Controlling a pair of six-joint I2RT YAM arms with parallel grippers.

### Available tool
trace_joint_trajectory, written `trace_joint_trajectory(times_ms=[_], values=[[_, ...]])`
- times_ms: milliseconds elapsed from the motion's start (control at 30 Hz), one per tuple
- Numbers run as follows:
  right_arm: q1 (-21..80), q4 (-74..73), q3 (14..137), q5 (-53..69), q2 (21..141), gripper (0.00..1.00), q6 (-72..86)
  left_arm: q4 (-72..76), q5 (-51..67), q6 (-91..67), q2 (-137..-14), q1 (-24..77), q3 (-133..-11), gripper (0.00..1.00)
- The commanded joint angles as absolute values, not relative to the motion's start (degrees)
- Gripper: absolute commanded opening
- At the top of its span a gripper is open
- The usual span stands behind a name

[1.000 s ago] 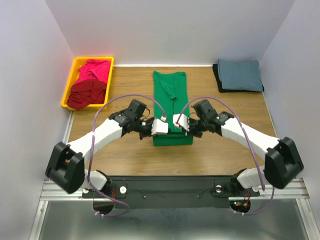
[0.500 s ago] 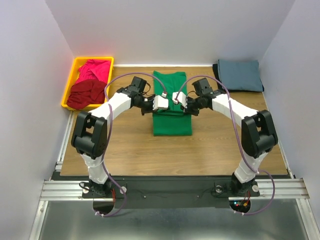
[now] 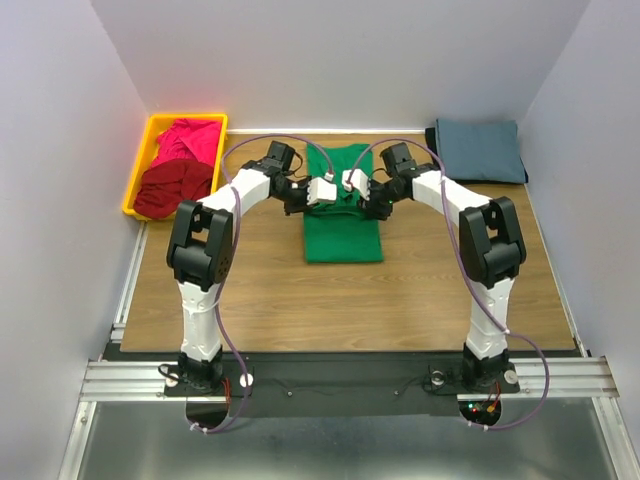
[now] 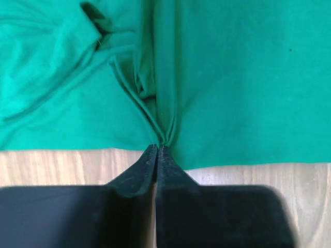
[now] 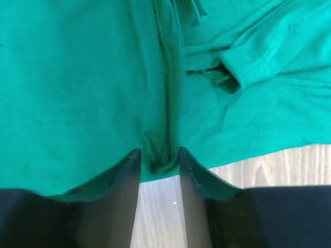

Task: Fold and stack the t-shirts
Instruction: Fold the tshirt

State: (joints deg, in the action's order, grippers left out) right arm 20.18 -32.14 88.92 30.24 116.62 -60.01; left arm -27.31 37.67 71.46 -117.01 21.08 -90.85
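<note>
A bright green t-shirt (image 3: 342, 235) lies folded in a long strip mid-table, its near end doubled over. Both grippers hover over its middle. My left gripper (image 3: 321, 193) (image 4: 156, 147) has its jaws almost together, pinching a small pleat of the green cloth (image 4: 217, 77) at its edge. My right gripper (image 3: 353, 187) (image 5: 159, 153) stands open, and a loose bunched fold of green cloth (image 5: 77, 93) lies between its tips. A magenta t-shirt (image 3: 190, 140) and a dark red t-shirt (image 3: 172, 190) lie crumpled. A folded blue-grey t-shirt (image 3: 478, 148) lies on a black t-shirt (image 3: 436, 160) at the back right.
The yellow bin (image 3: 137, 180) holding the magenta and dark red shirts stands at the back left. White walls close in the table on three sides. Bare wood (image 3: 350, 300) runs between the green shirt and the arm bases.
Both grippers carried the green shirt's near hem away from the bases and over the shirt, shortening it. The right jaws have opened; the left jaws have barely begun to part.
</note>
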Motion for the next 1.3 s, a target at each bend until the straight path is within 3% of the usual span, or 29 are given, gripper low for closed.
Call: trace_joint_trajectory(times_ms=[0,33,100,167,200,500,800,1067,1267], values=[[19.51,-32.08,95.17,29.53,117.51,0.53,-56.79,-27.51,37.88,69.62,-116.63,19.52,-94.57,0.22],[19.16,-32.08,96.23,29.62,117.42,0.57,-55.91,-26.9,37.71,68.48,-116.28,19.08,-94.48,0.33],[18.9,-32.08,98.87,29.79,116.81,0.6,-53.36,-26.11,37.79,66.63,-115.4,18.46,-94.66,0.4],[18.72,-32.25,99.58,30.49,114.71,0.61,-50.64,-23.4,37.97,64.26,-112.86,17.58,-93.44,0.54],[18.63,-32.26,99.06,30.93,113.57,0.61,-49.93,-22.68,38.23,62.86,-111.72,17.32,-92.91,0.56],[19.95,-32.87,81.4,33.67,98.99,0.5,-45.88,-21.63,39.47,61.17,-97.66,17.93,-75.01,0.54],[26.54,-27.17,62.69,27.52,93.25,0.56,-49.83,-8.55,33.24,58.27,-85.44,28.2,-52.85,0.57],[27.95,-22.42,59.77,25.67,94.56,0.56,-52.47,-1.76,30.41,59.15,-86.83,31.9,-48.78,0.59],[28.3,-21.36,58.54,24.35,97.82,0.46,-53.79,-1.32,29.45,61.52,-91.22,33.31,-49.48,0.58]])
